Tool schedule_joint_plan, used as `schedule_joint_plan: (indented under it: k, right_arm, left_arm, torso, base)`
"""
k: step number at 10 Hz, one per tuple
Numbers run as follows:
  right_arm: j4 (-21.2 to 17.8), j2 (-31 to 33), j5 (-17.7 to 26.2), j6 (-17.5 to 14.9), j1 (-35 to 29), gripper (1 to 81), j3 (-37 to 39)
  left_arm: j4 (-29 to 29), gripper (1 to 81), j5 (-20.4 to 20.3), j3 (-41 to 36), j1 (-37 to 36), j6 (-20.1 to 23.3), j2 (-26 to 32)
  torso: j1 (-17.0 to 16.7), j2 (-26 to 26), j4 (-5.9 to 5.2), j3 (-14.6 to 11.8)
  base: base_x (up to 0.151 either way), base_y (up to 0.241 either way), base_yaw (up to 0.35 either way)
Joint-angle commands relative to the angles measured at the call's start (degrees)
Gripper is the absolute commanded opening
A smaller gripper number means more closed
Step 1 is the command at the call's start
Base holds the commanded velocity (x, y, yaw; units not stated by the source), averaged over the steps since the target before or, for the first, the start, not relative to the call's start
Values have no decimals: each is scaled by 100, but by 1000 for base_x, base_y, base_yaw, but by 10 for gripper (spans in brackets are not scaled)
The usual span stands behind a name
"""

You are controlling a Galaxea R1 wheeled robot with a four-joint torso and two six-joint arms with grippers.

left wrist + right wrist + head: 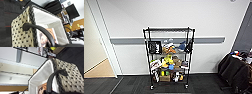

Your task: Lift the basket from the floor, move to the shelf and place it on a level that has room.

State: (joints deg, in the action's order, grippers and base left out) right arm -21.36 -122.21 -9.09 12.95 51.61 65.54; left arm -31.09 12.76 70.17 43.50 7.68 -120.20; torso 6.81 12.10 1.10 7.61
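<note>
The shelf [169, 57], a black wire rack on small wheels, stands straight ahead against the white wall on the dark carpet floor [129, 86]. Its top level [169, 29] looks bare, while the lower tiers are crowded with boxes and colourful items. In the left wrist view the cream woven basket [21, 32] shows very close, with pale lining and a picture card inside. Its black loop handle [41, 30] runs into my left gripper [58, 45] at the frame's edge. The right wrist view shows the basket [70, 79] from its other end, where the handle [52, 78] leads into my right gripper [50, 92].
A doorway [96, 62] opens at the left beside a white door frame. A dark cloth-covered heap [234, 71] with cluttered items sits at the right. A grey rail [129, 40] runs along the wall behind the rack. A black monitor [72, 11] stands on a desk.
</note>
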Motion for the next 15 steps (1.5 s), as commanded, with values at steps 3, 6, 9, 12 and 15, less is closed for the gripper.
schedule_joint_plan:
  k: [3, 6, 9, 12, 15]
  right_arm:
    - [44, 133, 39, 24, -656, 10, -358]
    - [44, 142, 39, 24, -656, 10, -376]
    - [44, 141, 39, 24, -656, 10, -385]
    - [44, 142, 39, 15, -639, 10, -402]
    - [44, 133, 39, 15, -639, 10, -394]
  left_arm:
    - [-117, 10, 306, -117, -706, 41, 136]
    - [-108, 10, 314, -117, -689, 58, 118]
    - [-108, 10, 306, -117, -689, 58, 118]
    - [-99, 10, 306, -108, -689, 58, 110]
    - [-108, 10, 323, -47, -689, 49, 83]
  torso:
    - [-2, 0, 0, 11]
    - [-479, -731, 0, 11]
    - [-488, -737, 0, 11]
    - [-588, -879, 0, -187]
    - [-681, -1210, 0, -129]
  base:
    - [0, 0, 0]
    - [0, 0, 0]
    - [0, 0, 0]
    - [0, 0, 0]
    - [0, 0, 0]
